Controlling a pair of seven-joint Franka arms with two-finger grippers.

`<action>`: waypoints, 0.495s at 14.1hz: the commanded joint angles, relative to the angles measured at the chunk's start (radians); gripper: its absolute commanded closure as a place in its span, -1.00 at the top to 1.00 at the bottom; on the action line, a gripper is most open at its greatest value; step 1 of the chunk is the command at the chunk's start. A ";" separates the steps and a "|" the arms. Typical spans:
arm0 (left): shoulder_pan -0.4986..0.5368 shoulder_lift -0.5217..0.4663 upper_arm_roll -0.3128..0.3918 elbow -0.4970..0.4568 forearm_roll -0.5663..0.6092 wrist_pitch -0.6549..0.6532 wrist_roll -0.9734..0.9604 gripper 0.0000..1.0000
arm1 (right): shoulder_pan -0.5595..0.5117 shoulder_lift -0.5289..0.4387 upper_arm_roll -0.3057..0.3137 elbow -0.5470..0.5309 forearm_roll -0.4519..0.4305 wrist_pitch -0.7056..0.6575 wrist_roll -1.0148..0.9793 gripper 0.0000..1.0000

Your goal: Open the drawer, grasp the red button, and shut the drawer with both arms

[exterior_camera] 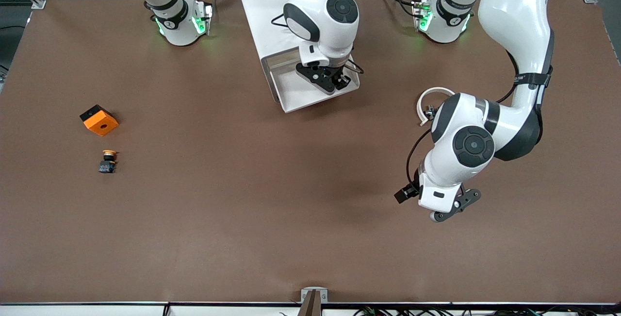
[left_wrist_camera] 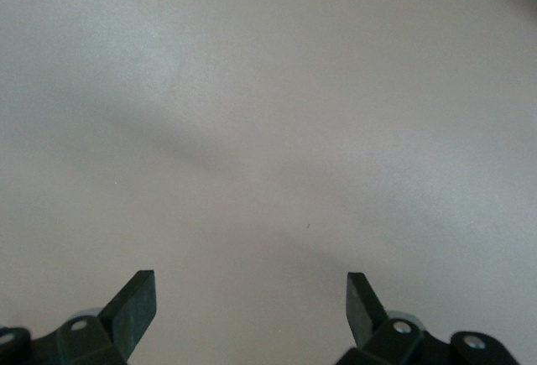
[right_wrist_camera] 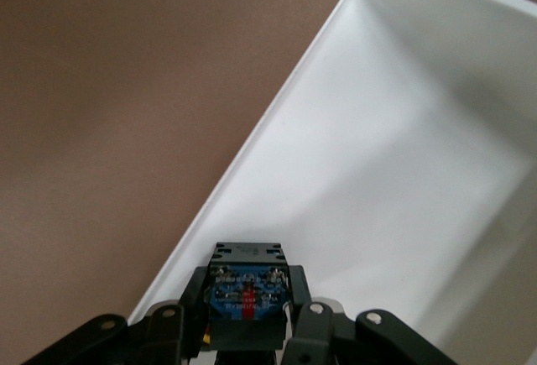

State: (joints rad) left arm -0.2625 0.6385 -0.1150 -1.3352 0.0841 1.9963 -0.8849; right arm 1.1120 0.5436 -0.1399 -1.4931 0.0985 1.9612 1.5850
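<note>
Drawer (exterior_camera: 291,93) pulled open from the white cabinet (exterior_camera: 262,10) at 12 o'clock, right gripper (exterior_camera: 335,79) down over its tray, fingers hidden by the wrist. Left gripper (exterior_camera: 449,209) hangs over bare table (exterior_camera: 242,219) at 4 o'clock. At 9 o'clock: orange cube (exterior_camera: 99,120), with the yellow-capped button (exterior_camera: 107,160) just nearer the camera, apart from it.

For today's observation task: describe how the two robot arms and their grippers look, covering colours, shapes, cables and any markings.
Both arms are glossy white with rounded segments, black joint bands and round dark grey joint caps. Green lights glow at their bases. Thin black cables run along them. The right gripper and left gripper are black with two flat angular fingers, bolted with silver screws.
</note>
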 commanded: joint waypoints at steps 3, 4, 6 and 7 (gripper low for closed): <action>-0.006 0.004 0.008 -0.002 0.022 0.010 0.017 1.00 | -0.086 -0.004 -0.001 0.112 0.072 -0.034 0.000 -1.00; -0.009 0.003 0.008 -0.002 0.022 0.010 0.017 1.00 | -0.102 -0.005 -0.001 0.125 0.072 -0.050 -0.008 -1.00; -0.015 0.004 0.005 -0.002 0.020 0.010 0.015 1.00 | -0.156 -0.007 0.000 0.164 0.073 -0.109 -0.072 -1.00; -0.017 0.004 0.002 -0.002 0.022 0.010 0.017 1.00 | -0.181 -0.010 0.000 0.183 0.073 -0.142 -0.092 -1.00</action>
State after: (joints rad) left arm -0.2690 0.6430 -0.1151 -1.3371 0.0847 1.9966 -0.8835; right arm 0.9815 0.5381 -0.1514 -1.3559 0.1528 1.8815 1.5408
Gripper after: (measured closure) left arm 0.000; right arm 0.586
